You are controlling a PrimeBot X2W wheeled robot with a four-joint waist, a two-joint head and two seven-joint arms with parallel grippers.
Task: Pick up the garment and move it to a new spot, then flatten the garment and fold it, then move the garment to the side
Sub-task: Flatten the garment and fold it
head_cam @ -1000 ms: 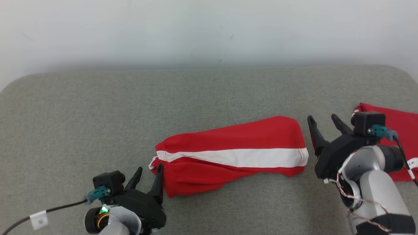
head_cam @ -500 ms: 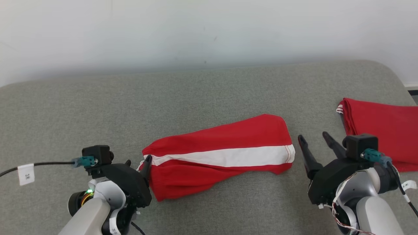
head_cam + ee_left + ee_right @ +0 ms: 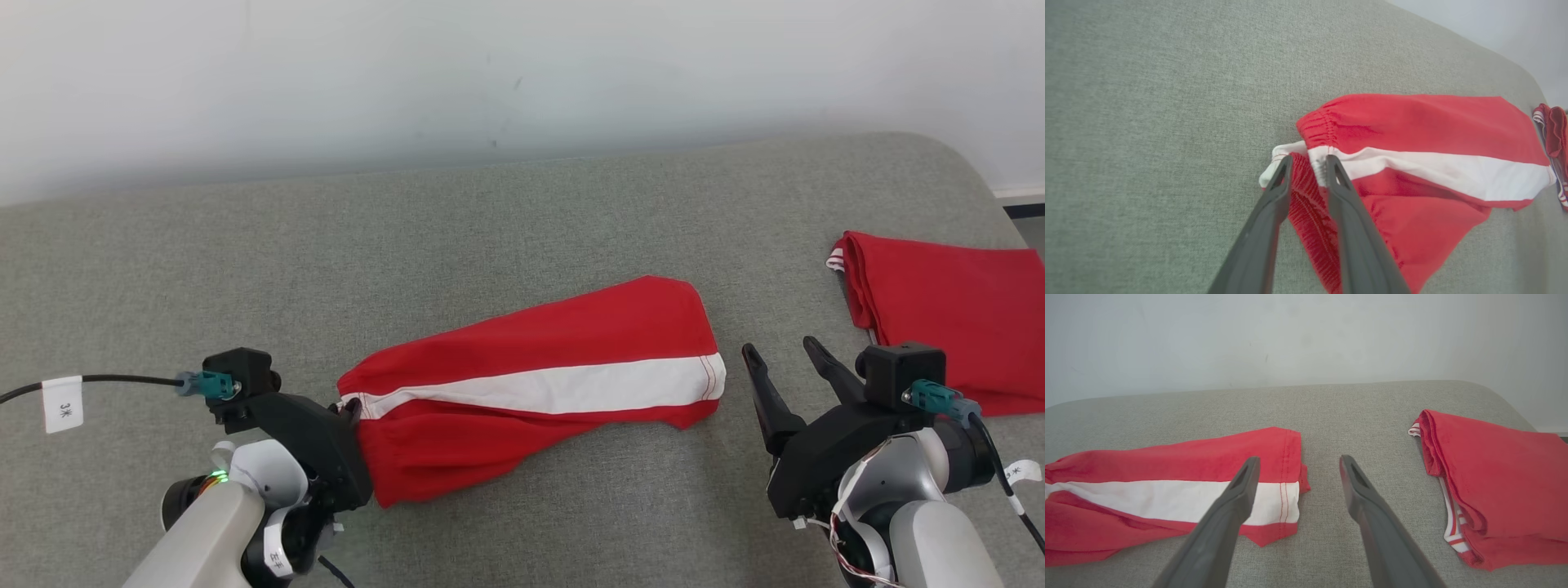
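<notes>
The red shorts [image 3: 531, 359] with a white stripe lie flat mid-desk [image 3: 490, 237], waistband toward the robot's left. The left pincer [image 3: 1308, 163] is narrow, nipping the gathered waistband between its fingers. The right pincer [image 3: 777, 348] hangs wide, holding nothing, just beside the hem and near a folded red garment [image 3: 939, 318].

garment [image 3: 531, 347]: soft matt cloth | tabletop [image 3: 490, 229]: rough woven fabric | wall [image 3: 490, 73]: smooth matt
</notes>
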